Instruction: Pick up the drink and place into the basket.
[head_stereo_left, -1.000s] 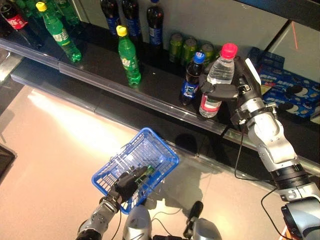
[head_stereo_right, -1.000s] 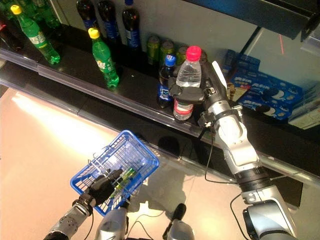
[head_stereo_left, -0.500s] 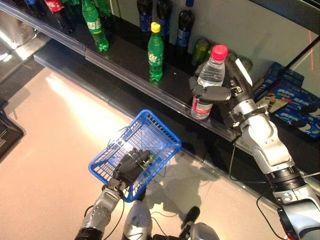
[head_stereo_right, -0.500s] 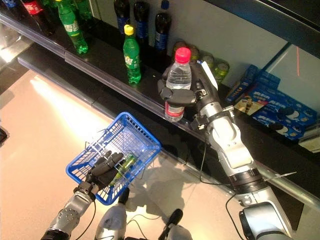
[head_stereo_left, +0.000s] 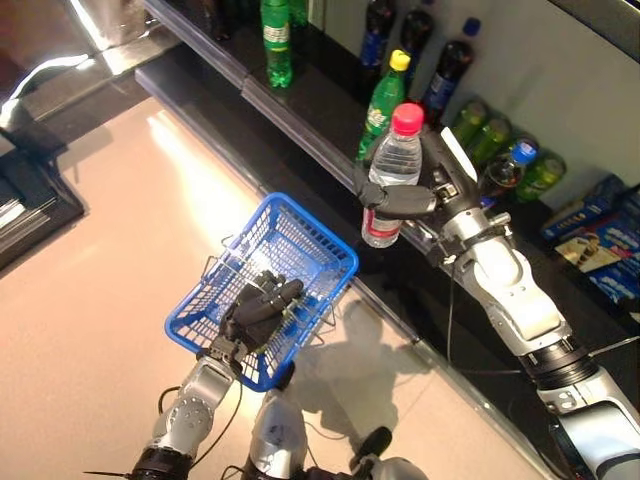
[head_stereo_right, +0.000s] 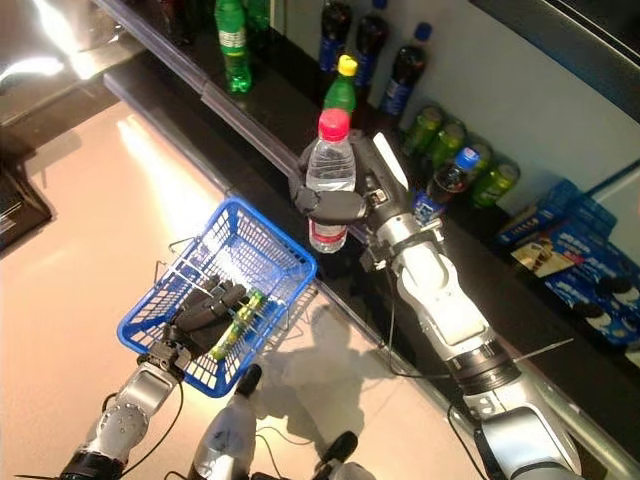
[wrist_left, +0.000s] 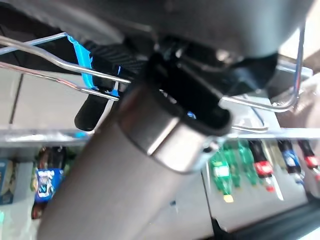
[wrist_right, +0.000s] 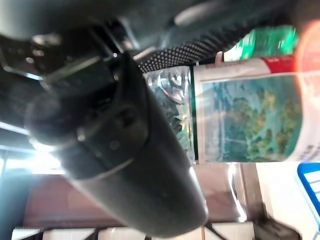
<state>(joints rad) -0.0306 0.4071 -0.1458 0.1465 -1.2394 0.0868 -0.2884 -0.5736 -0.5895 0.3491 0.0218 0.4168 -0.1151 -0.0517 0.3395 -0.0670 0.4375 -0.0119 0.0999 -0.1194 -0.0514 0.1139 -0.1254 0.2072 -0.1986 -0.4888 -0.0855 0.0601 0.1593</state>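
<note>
Fingers of my right hand (head_stereo_left: 425, 195) are curled round the water bottle (head_stereo_left: 388, 172), holding it upright and clear of the shelf (head_stereo_left: 300, 95), above and right of the blue basket (head_stereo_left: 262, 290). My left hand (head_stereo_left: 256, 308) holds the basket, fingers wrapped over its wire handle. Soda bottles (head_stereo_left: 384, 95) and green cans (head_stereo_left: 505, 155) stand farther back.

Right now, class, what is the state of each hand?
Left hand: shut on the blue basket's wire handle.
Right hand: shut on the clear water bottle, held upright near the basket.
</note>
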